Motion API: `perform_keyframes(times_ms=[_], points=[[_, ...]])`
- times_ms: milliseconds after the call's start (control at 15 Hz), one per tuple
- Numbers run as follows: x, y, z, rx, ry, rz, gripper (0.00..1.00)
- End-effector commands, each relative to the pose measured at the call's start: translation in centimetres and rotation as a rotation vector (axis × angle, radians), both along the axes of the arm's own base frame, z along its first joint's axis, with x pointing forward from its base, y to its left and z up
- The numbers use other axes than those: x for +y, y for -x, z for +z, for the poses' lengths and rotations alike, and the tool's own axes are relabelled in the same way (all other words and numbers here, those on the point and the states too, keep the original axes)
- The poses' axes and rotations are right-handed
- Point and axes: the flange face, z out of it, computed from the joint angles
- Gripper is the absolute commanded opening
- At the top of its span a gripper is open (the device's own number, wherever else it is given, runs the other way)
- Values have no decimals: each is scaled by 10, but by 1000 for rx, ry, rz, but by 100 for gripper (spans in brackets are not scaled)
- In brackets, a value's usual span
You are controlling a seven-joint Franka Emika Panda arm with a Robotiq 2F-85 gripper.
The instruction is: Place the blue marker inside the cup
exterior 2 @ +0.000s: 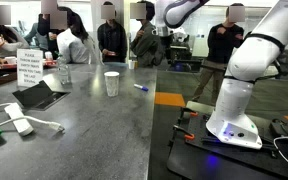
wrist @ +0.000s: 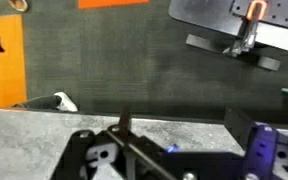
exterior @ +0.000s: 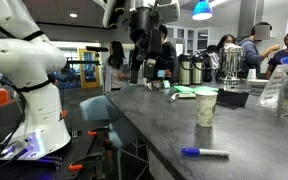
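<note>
Marker [exterior: 204,153]: flat on the grey table [exterior: 144,125], close to its edge, blue end showing
Cup [exterior: 206,107]: upright on the table, marker lying well apart from it, not inside, same in both exterior views
Gripper [exterior: 137,72]: mine, hanging up in the air by the table's far end, well apart from both
Fingers [wrist: 84,155]: spread wide in the wrist view, nothing between them
Under me: table edge, dark floor [wrist: 134,60] beyond

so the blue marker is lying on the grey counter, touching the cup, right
Not touching. The blue marker does lie on the grey counter, but clearly apart from the cup, with bare counter between them, as seen in an exterior view.
</note>
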Motion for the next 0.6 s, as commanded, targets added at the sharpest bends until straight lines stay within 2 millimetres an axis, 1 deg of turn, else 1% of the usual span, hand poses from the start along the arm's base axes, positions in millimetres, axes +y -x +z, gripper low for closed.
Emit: perform_keyframes(times_ms=[0, 333, 533], points=[[0, 0, 0, 1, 0, 0, 100], [0, 0, 0, 1, 0, 0, 100], [0, -21, -2, -30, -35, -23, 100]])
